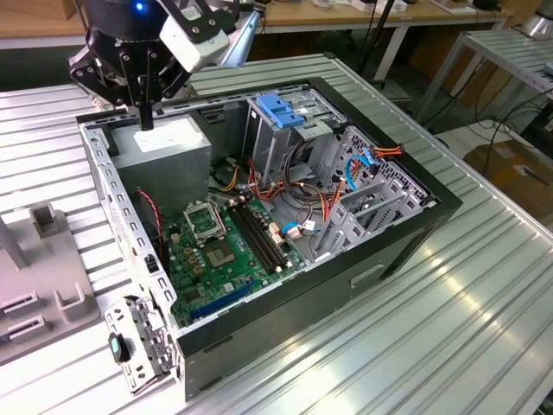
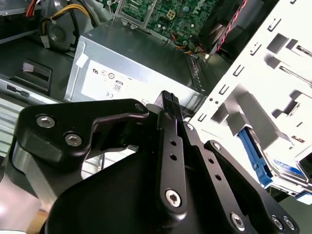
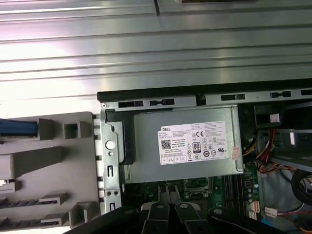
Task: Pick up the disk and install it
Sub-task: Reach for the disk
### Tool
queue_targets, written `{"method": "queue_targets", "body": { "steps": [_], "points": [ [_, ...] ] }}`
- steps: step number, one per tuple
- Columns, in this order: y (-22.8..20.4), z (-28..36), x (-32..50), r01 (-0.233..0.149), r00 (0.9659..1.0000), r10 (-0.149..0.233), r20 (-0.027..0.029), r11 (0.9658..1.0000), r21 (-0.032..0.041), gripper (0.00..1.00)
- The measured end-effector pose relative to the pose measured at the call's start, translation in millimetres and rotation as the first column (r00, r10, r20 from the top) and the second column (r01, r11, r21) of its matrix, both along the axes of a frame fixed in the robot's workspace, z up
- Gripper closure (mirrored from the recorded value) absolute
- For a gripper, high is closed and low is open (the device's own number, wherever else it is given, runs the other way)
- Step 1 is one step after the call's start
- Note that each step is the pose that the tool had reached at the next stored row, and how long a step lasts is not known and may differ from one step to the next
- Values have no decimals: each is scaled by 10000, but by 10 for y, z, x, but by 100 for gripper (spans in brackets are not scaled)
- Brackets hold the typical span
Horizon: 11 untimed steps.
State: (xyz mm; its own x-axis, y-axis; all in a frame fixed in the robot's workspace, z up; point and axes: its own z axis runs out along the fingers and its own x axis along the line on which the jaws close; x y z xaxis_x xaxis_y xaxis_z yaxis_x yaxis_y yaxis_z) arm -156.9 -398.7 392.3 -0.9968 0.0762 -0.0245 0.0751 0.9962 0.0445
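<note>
The disk (image 2: pixel 285 167) lies in a light grey holder (image 2: pixel 273 73) beside the computer case; in the second wrist view I see its blue side rail and a strip of blue-and-white label. The first wrist view shows its blue rail, the disk (image 3: pixel 17 127) resting in a slot of the holder (image 3: pixel 53 165). My gripper (image 1: pixel 145 119) hangs over the grey power-supply box (image 1: pixel 168 147) at the case's back corner, on the exterior view's left. Its black fingers (image 2: pixel 168 100) stand together, shut, with nothing held. The disk is off to the side of the gripper, apart from it.
The open black case (image 1: pixel 415 233) lies on a ribbed metal table (image 1: pixel 484 303), with a green motherboard (image 1: pixel 225 259), loose cables and a metal drive cage with a light-blue latch (image 1: pixel 281 108). The grey holder (image 1: pixel 43 259) stands at the exterior view's left. Workbenches are behind.
</note>
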Motion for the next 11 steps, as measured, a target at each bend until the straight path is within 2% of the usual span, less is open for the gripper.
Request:
{"method": "queue_targets", "body": {
  "steps": [3,11],
  "points": [
    [0,1,-38,0,10000,0,-1,10000,-1,89],
    [0,0,-39,0,10000,0,-1,10000,-1,89]
  ]
}}
